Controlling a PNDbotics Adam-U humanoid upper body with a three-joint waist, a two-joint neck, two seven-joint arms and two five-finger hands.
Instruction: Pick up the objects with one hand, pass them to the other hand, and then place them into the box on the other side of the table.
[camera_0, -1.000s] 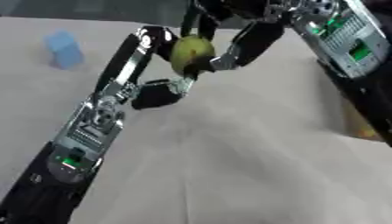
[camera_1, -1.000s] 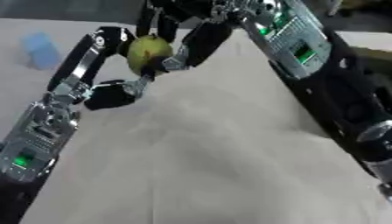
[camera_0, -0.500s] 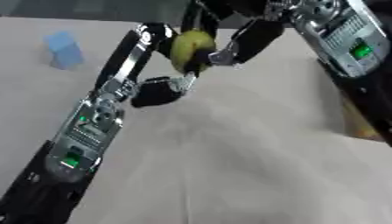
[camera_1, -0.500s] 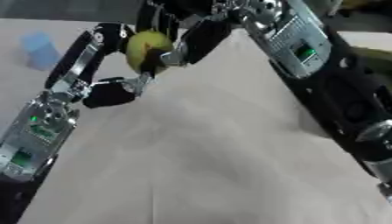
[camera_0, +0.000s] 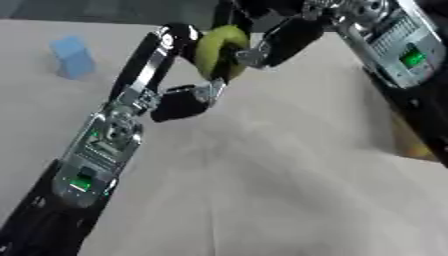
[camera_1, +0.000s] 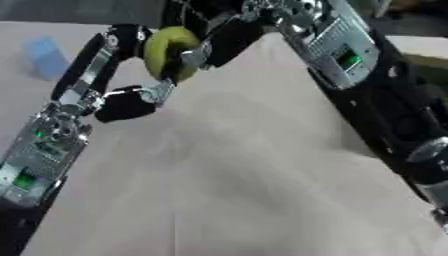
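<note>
Above the beige bench (camera_0: 289, 190), both hands' fingers (camera_0: 284, 42) curl around a round yellow-green fruit (camera_0: 217, 50) between them.

Table (camera_0: 289, 175) matt cloth, creased; yellow-green fruit (camera_0: 219, 50) smooth; arms glossy metal.

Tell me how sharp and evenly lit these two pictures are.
Left eye view: soft all over; the yellow-green fruit and blue block have smeared edges, and light is even across the tablecloth. Right eye view: equally blurred; the block is paler, and the top edge is dark.
</note>
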